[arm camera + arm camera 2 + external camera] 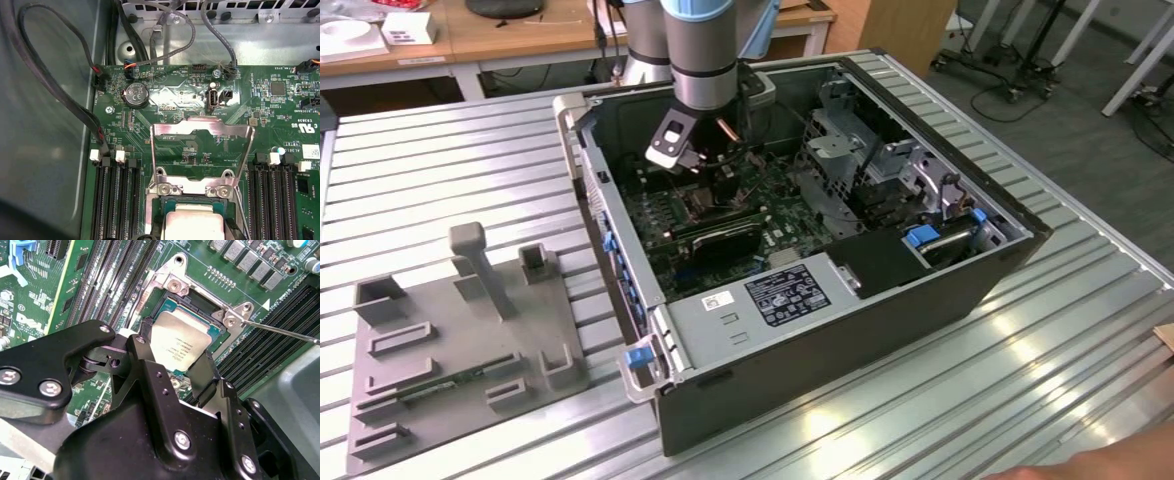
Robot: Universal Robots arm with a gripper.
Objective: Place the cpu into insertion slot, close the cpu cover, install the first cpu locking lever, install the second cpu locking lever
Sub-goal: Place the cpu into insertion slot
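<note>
Exterior view: the gripper [702,168] reaches into the open computer case [854,330], with a grey fixture plate [454,340] at the exterior view's left. Second wrist view: the silvery-grey square cpu [184,340] lies in the insertion slot [194,300], with the black fingers [202,372] clamped on two opposite edges (one corner hidden). First wrist view: the cpu cover [175,129] stands open beside the memory slots [117,200]; the cpu is cut off.

We observed the cpu cover [172,131] hinged open and standing clear of the green motherboard [165,80]. The cpu [195,226] sat at the insertion slot [190,188], between two banks of black memory slots [117,200]. A coin cell [135,94] lay beyond the cover, near black cables [60,85].
</note>
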